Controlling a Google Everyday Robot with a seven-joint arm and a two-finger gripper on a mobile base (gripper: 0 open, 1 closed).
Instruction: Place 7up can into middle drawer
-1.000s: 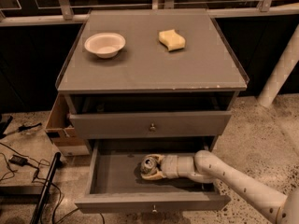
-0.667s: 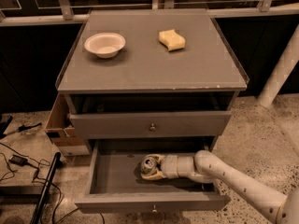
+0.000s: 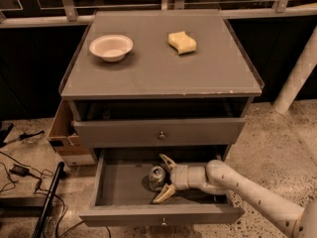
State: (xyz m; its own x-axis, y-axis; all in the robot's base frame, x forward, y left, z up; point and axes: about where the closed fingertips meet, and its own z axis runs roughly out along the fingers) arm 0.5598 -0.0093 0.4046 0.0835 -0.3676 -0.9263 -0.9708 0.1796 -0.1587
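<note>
The 7up can rests on the bare grey floor of the open middle drawer, near its centre, with its silver top showing. My gripper reaches into the drawer from the right. Its two fingers are spread wide, one behind the can and one in front of it, with the can between them. The fingers do not press on the can. The drawer's front panel with its small knob is at the bottom of the view.
A closed drawer front with a knob sits just above the open drawer. On the cabinet top are a white bowl and a yellow sponge. A cardboard box and cables lie at the left, and a white pole stands at the right.
The gripper's fingers have spread apart and let go of the can. The can stays in the same place in the drawer.
</note>
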